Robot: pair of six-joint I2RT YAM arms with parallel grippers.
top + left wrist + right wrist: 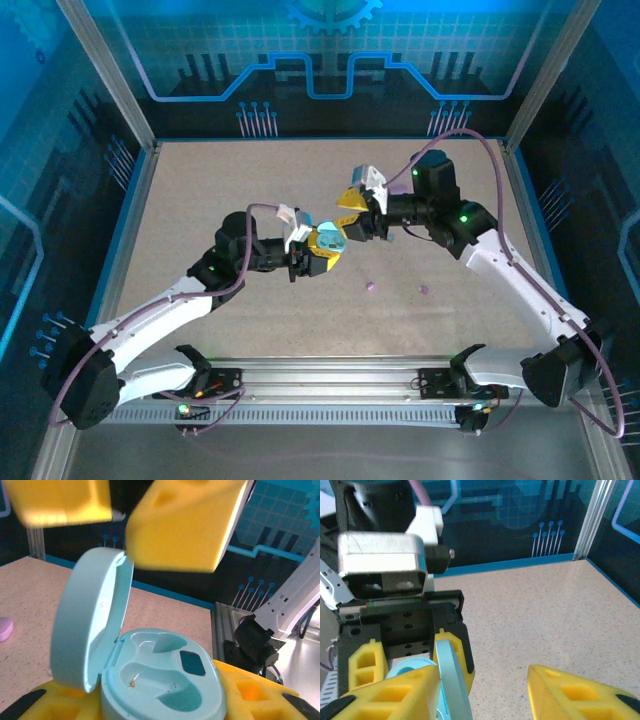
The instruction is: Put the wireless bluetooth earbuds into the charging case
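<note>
My left gripper is shut on a teal charging case, its yellow fingers pressing the base from both sides. The case lid stands open, and both sockets are bare. Above it, my right gripper is open, its yellow fingers spread over the lid's top edge. In the right wrist view the lid sits just inside the gripper's left finger. Two light purple earbuds lie on the table near the front, right of the case.
A light purple piece lies on the table at the left wrist view's left edge. The speckled beige table is fenced by blue walls and aluminium posts. The arm bases sit on a rail at the near edge.
</note>
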